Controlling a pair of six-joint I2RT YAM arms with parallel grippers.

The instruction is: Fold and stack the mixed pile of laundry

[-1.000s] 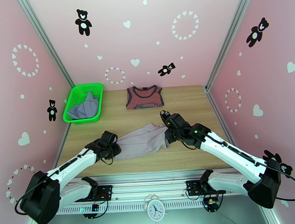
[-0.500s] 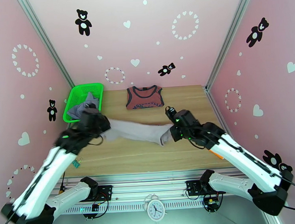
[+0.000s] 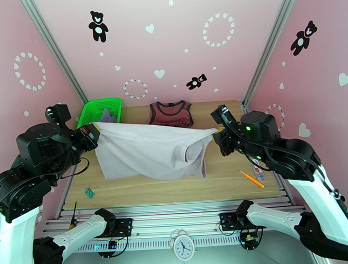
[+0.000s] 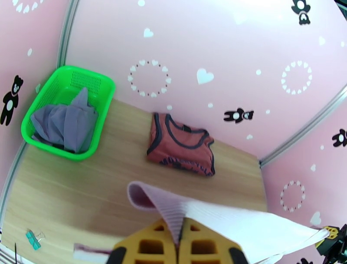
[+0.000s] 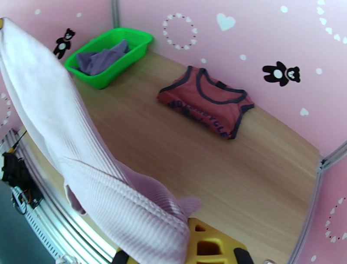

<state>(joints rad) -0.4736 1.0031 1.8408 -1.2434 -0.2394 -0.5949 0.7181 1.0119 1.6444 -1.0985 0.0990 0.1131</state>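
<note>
The two arms hold the pale mauve ribbed garment (image 3: 147,150) up in the air between them, spread like a sheet over the middle of the wooden table (image 3: 232,176). The left gripper (image 3: 94,134) is clamped tight on one upper corner. In the left wrist view a fold of the ribbed cloth is pinched between its yellow fingers (image 4: 152,245). The right gripper (image 3: 217,133) is closed just as firmly on the opposite corner, and the fabric drapes over its finger in the right wrist view. With the top edge pulled taut and level, the body hangs open. This is probably meant to shake out the creases and show the shape before laying it flat for folding. The lower hem sags towards the tabletop, but the overhead view does not show clearly whether it touches.

The brick-red tank top (image 3: 170,114) lies flat and already tidy at the far edge of the table, well apart from the raised cloth. It looks like the start of the stack. The grey-lavender shirt (image 4: 65,123) sits crumpled inside the green mesh basket (image 4: 106,89) at the far left corner, waiting its turn. A green binder clip (image 3: 89,193) and an orange pencil (image 3: 251,179) lie near the front edge, outside the likely landing area.
</note>
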